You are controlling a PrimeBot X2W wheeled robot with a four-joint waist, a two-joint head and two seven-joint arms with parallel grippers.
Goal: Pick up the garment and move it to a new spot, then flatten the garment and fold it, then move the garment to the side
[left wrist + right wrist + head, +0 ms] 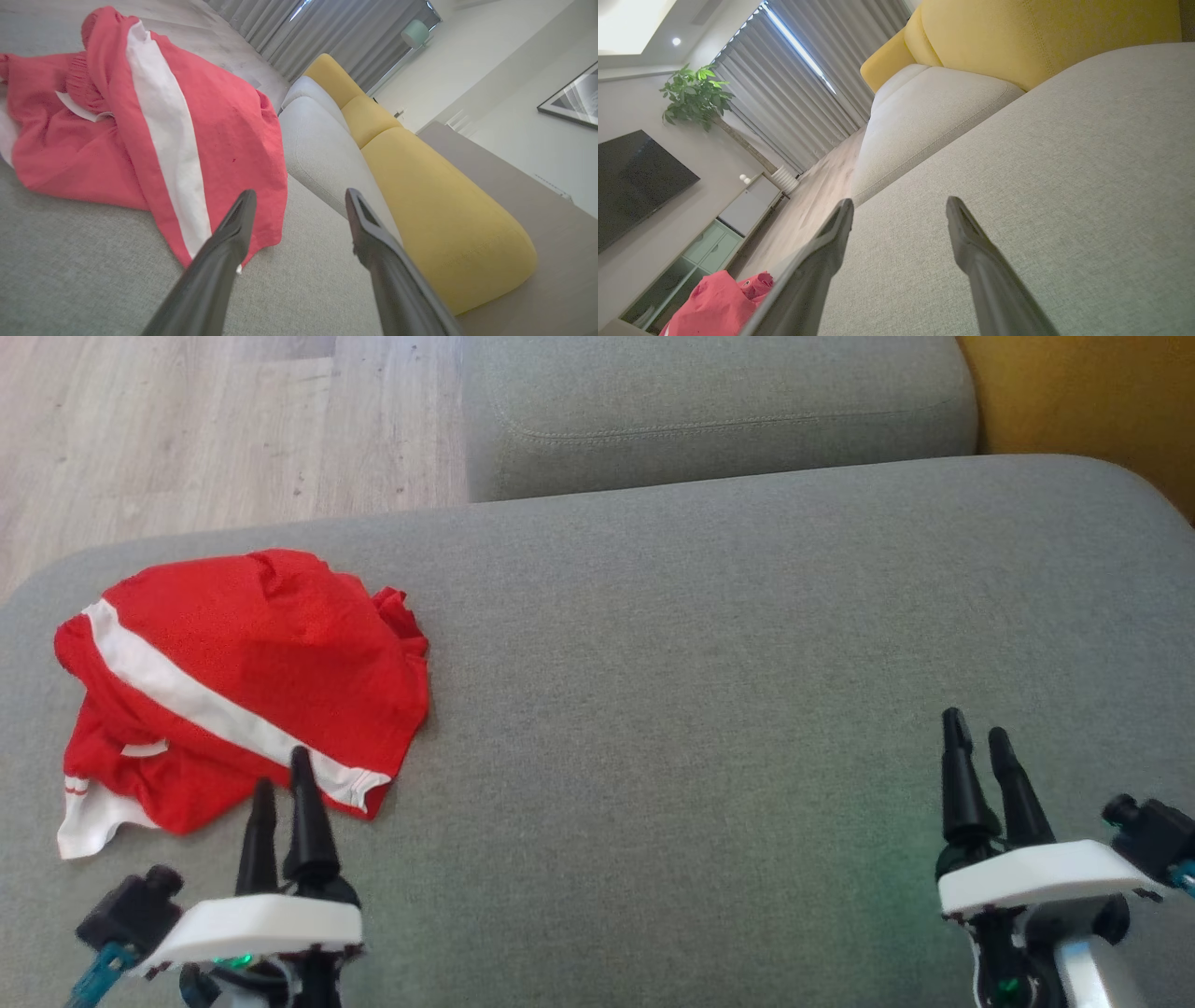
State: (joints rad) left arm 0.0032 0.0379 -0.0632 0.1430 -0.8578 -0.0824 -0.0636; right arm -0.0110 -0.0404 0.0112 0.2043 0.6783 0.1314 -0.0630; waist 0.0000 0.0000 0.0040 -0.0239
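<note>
**A:** What could go wrong from here?

**B:** The red garment (233, 644) lies crumpled near the left edge of the grey sofa cushion (700, 663), and the floor (187, 429) is just past that edge. The left pincer (282, 769) hovers released at the near hem. I'd guess a shallow pinch could catch only one layer, so the bundle drags or slides off the edge.

**A:** And further right?

**B:** The right pincer (976, 723) is released too, holding nothing. It sits by the near right corner, well apart from the cloth. A one-sided lift would likely leave the garment hanging twisted and hard to flatten.

**A:** Counts?

**B:** One garment with one long white stripe (187, 695), two pincers, and two grey cushions, counting the second cushion (709, 411) beyond the far edge.
</note>
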